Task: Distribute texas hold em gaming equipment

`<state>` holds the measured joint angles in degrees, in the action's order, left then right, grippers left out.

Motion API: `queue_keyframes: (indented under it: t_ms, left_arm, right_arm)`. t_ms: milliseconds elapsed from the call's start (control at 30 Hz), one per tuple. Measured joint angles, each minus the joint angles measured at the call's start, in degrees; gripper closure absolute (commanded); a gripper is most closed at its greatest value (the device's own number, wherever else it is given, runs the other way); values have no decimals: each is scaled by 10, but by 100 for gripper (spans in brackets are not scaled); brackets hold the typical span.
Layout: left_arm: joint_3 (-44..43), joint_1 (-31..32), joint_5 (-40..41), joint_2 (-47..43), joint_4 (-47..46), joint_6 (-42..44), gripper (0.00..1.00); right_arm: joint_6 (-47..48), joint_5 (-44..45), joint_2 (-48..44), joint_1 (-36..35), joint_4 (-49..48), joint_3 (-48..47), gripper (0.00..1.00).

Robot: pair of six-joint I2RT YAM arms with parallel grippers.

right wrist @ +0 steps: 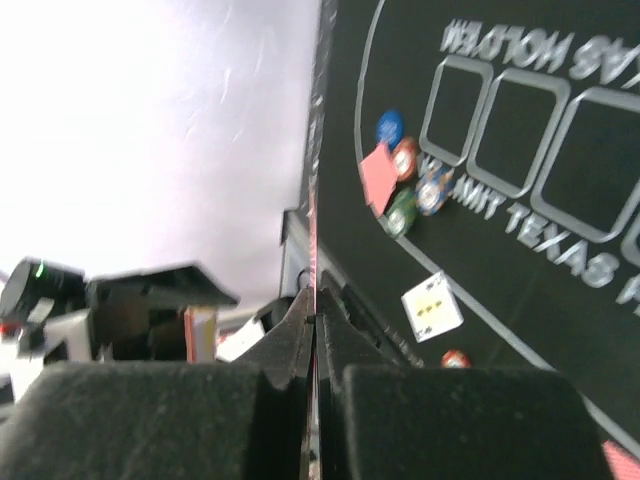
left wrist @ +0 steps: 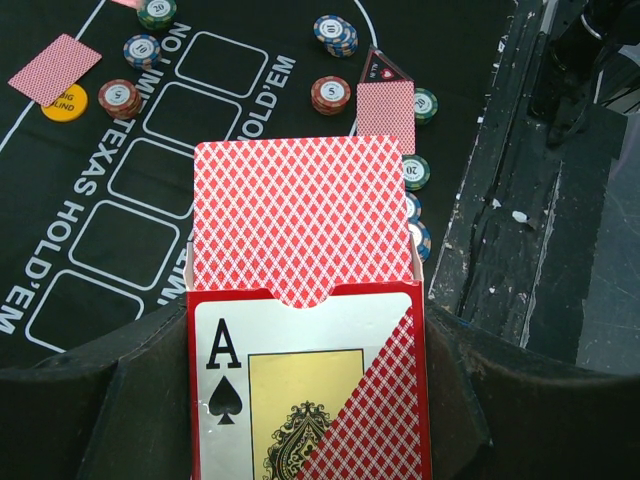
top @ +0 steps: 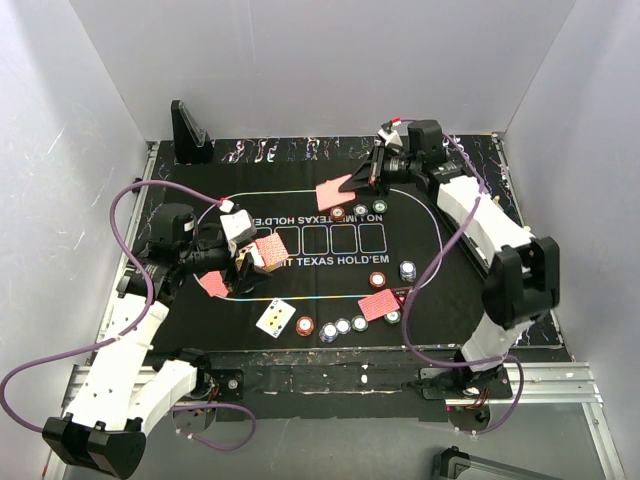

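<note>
From above, the left gripper (top: 252, 258) sat left of centre, jaws clamped on a red cardboard card box (top: 269, 249) over the black felt mat (top: 440, 300). Near the mat's upper edge the right gripper (top: 362, 180) pinched a red-backed playing card (top: 333, 192); open mat lay between the arms.

At the left wrist, the red-backed deck (left wrist: 300, 215) stuck out past the box's top edge, small round poker chips (left wrist: 330, 93) beyond.

At the right wrist, the jaws stood together on the card, seen edge-on, with the white wall (right wrist: 150, 120) at left.
</note>
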<state>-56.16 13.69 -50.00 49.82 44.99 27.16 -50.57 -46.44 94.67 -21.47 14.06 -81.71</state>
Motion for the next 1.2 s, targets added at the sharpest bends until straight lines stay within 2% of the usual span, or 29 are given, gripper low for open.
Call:
queue_keyframes:
  t_ms: [100, 367, 500, 600, 767, 833, 900, 1100, 1200]
  left_arm:
    - [0, 0, -2, 0, 0, -2, 100]
    - [0, 0, -8, -4, 0, -15, 100]
    - [0, 0, -11, -12, 0, -23, 100]
    - [0, 0, -13, -19, 0, -25, 100]
    - [0, 0, -16, -24, 6, -27, 100]
    - [0, 0, -16, -24, 10, -28, 100]
    - [0, 0, -17, -24, 13, -27, 100]
    - [0, 0, -16, -25, 19, -27, 100]
    - [0, 0, -16, -26, 21, -27, 100]
  right_arm:
    - [12, 16, 72, 26, 1, -59, 99]
    - [43, 91, 341, 61, 30, -288, 96]
    - [42, 120, 416, 66, 38, -331, 92]
    - [36, 132, 440, 66, 41, -338, 78]
    - [24, 148, 461, 66, 41, -355, 38]
    - [22, 158, 464, 66, 46, -363, 28]
    - [27, 169, 465, 66, 59, -374, 22]
    - [58, 213, 459, 66, 107, -400, 18]
    - [73, 237, 421, 66, 122, -353, 18]
